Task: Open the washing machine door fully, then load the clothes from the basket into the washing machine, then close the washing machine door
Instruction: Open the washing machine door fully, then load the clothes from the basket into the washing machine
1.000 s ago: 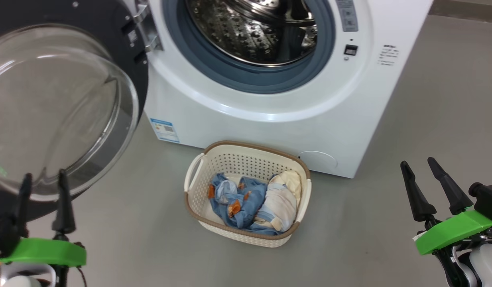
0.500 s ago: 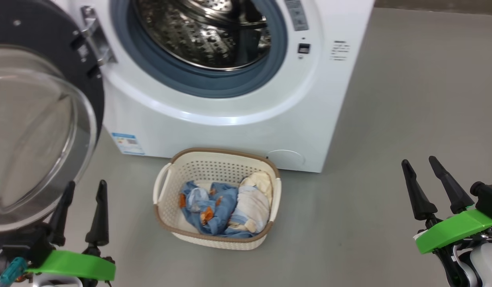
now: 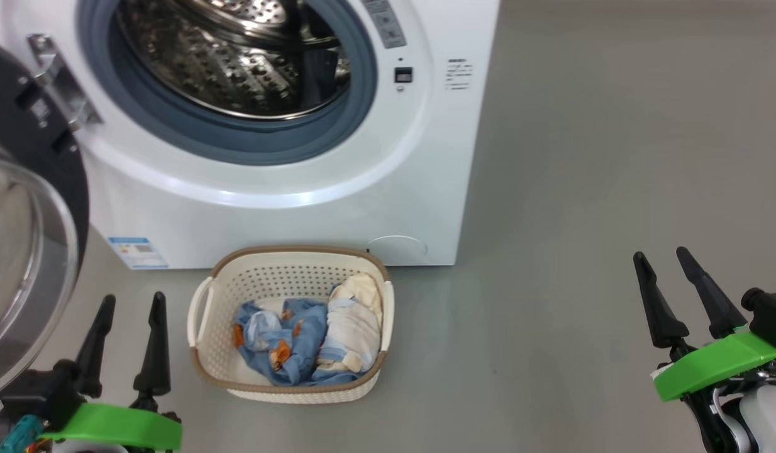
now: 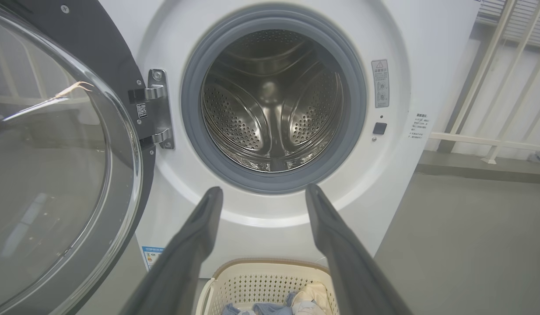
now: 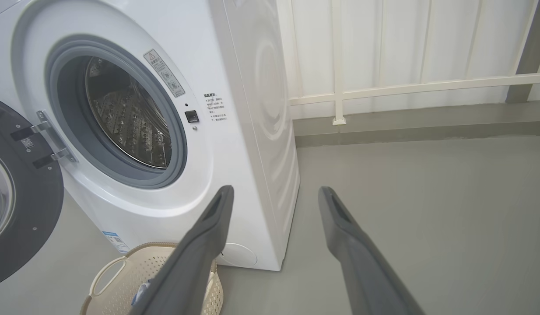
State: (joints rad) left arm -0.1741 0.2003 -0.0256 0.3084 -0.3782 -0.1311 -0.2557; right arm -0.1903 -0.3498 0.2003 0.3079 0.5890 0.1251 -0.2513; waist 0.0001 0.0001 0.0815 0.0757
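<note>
washing machine door (image 3: 23,251): cut by the picture's edge, up-left of the left claw (image 3: 132,297)
label sticker (image 3: 138,252): print too small to read
basket (image 5: 117,280): partly behind the right claw (image 5: 274,192)'s finger

A smooth grey floor (image 3: 602,189) covered the right half of the head view. In the right wrist view a white panelled wall (image 5: 405,39) ran across the upper right. A white horizontal rail (image 5: 427,86) crossed it and met a white upright (image 5: 338,61). A low grey kerb (image 5: 405,127) lay along the wall's foot. A dark post (image 5: 530,48) stood slanted in the upper right corner.
</note>
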